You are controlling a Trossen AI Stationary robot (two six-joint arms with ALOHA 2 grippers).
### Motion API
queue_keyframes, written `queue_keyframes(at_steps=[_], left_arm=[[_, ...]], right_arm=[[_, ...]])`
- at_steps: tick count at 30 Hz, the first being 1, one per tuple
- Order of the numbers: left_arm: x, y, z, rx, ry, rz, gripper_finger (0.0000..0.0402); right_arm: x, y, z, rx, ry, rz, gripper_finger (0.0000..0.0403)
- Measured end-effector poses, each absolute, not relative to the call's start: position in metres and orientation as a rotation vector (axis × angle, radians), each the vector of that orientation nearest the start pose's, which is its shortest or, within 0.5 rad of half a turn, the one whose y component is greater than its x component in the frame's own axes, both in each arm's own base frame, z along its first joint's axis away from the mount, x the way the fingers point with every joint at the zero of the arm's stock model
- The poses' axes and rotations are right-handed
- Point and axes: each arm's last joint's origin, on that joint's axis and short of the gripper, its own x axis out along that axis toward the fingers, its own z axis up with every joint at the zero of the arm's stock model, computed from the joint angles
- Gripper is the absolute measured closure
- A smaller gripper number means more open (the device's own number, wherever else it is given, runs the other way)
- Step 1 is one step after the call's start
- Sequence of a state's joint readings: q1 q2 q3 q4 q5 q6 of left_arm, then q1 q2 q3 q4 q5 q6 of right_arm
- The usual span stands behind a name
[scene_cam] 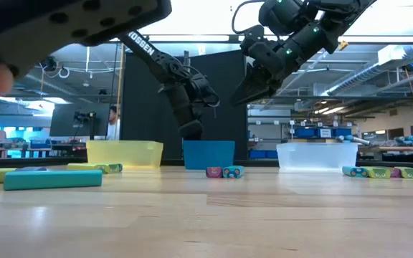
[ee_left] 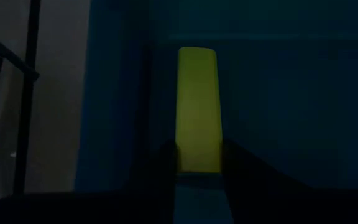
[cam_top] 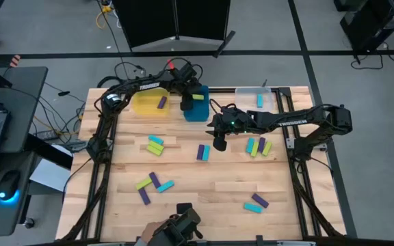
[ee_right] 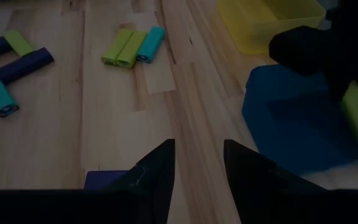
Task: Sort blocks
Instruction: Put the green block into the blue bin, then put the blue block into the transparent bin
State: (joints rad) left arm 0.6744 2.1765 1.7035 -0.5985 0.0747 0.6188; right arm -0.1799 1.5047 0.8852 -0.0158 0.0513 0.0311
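My left gripper (cam_top: 191, 100) reaches into the blue bin (cam_top: 198, 111) at the table's far side, shut on a lime block (ee_left: 197, 106). Raised over the table's middle, my right gripper (cam_top: 219, 141) is open with nothing between its fingers; a purple block (ee_right: 104, 180) lies on the wood just below it. A purple block (cam_top: 161, 102) lies in the yellow bin (cam_top: 146, 102), and a cyan one (cam_top: 259, 101) lies in the clear bin (cam_top: 255, 99). Several purple, lime and cyan blocks lie in small groups on the table (cam_top: 204, 184). My left gripper pinches the lime block's near end (ee_left: 197, 160) between its two fingers. The block runs on straight ahead past the fingertips, in line with the fingers. The fingers slant steeply down from above into the blue bin. Whether the block's far end touches the bin, I cannot tell.
Block groups lie left of centre (cam_top: 156, 145), at centre (cam_top: 202, 152), at the right (cam_top: 258, 146), near left (cam_top: 152, 184) and near right (cam_top: 256, 203). A dark device with a person's hand (cam_top: 173, 229) sits at the near edge.
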Motion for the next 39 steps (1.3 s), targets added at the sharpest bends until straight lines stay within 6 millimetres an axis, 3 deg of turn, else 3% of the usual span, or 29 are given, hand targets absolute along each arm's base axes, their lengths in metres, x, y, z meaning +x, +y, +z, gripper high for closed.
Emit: queue_keyframes(at_steps=[12,20,26,33,39], left_arm=[[0.362,0.287,0.178,0.154,1.119,0.209,0.0296],[0.363,0.287,0.178,0.147,1.116,0.223,0.0223],[0.366,0.29,0.192,0.164,1.088,0.25,0.0213],[0.365,0.286,0.226,0.098,0.877,0.215,0.0275],[0.356,0.277,0.23,0.056,0.69,0.217,0.0364]], right_arm=[[0.309,-0.058,0.217,0.071,0.628,-0.233,0.0254],[0.31,-0.058,0.216,0.071,0.628,-0.233,0.0254],[0.311,-0.058,0.218,0.068,0.609,-0.238,0.0251],[0.31,-0.058,0.218,0.056,0.611,-0.241,0.0253],[0.308,-0.059,0.215,0.004,0.653,-0.272,0.029]])
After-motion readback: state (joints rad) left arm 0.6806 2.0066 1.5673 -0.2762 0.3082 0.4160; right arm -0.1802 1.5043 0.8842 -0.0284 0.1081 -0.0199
